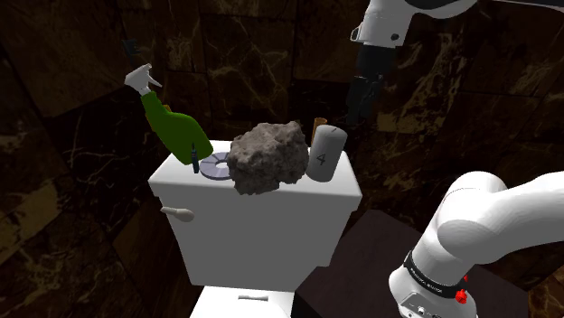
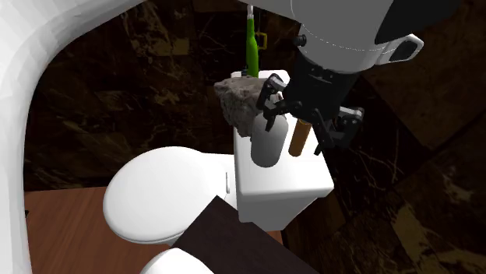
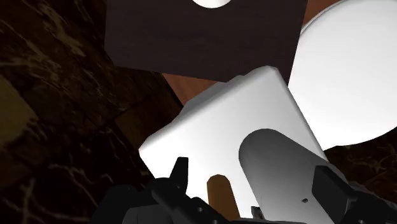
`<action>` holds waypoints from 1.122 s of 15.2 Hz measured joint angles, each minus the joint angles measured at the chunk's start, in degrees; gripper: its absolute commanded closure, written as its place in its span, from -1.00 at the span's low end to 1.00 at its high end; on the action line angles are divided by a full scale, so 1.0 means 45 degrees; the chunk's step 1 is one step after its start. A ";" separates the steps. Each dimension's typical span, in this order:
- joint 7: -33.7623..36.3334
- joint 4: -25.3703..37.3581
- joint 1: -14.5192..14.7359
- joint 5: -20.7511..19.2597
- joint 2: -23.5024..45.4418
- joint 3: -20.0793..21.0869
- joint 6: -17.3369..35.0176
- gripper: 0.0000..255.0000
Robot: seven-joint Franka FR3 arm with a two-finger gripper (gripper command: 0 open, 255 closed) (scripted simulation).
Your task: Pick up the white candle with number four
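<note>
The upright pale-grey cylinder candle marked 4 point(image 1: 325, 152) stands just below the released black pincer point(image 2: 310, 117), seemingly between its fingers point(image 3: 181, 173).

White arm point(image 1: 506, 226) high overhead, black hand point(image 3: 253, 170) downward, fingers point(image 3: 181, 172) wide apart.

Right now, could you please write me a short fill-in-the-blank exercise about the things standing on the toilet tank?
1. The candle bears the number ___.
2. The spray bottle has a body coloured ___.
3. Between the grey ring and the candle lies a large grey ___.

Missing words: four; green; rock.
</note>
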 measured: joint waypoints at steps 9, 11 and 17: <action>-0.4419 -0.3479 0.2236 0.0599 -0.2657 -0.0772 0.4081 -1.00; -0.4504 -0.3910 0.2272 0.0636 -0.2787 -0.0751 0.4428 -1.00; -0.4636 -0.4566 0.2257 0.0641 -0.2971 -0.0783 0.4931 1.00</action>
